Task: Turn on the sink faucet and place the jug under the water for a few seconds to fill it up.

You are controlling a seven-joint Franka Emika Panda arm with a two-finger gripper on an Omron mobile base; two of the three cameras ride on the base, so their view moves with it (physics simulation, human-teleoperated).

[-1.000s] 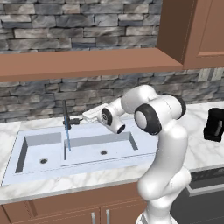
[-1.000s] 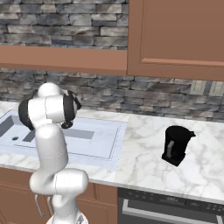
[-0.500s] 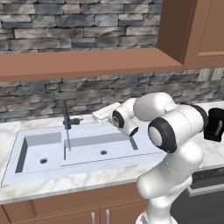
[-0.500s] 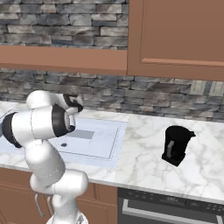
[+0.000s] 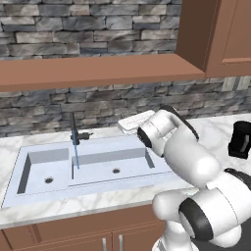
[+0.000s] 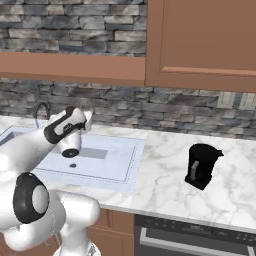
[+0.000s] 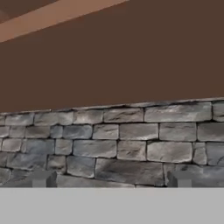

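Note:
The dark gooseneck sink faucet (image 5: 73, 128) stands behind the pale double-basin sink (image 5: 147, 165), its top also visible in the right base view (image 6: 41, 108). A thin blue stream of water (image 5: 76, 156) falls from it into the right basin, just right of the divider. The black jug (image 5: 241, 139) (image 6: 201, 165) stands upright on the marble counter far right of the sink, untouched. My gripper (image 5: 126, 126) hovers over the sink's back right corner, between faucet and jug. In the hand view its fingertips (image 7: 41, 179) stand wide apart, open and empty, facing the stone wall.
A stone backsplash (image 5: 44, 110) runs behind the counter, with a wooden shelf and cabinets (image 6: 200, 40) overhead. An oven front (image 6: 200, 235) sits below the counter on the right. Marble counter (image 6: 165, 165) lies bare between sink and jug.
The arm has swung right, carrying the open gripper away from the faucet's lever toward the sink's right end. Water runs throughout. The jug has not moved.

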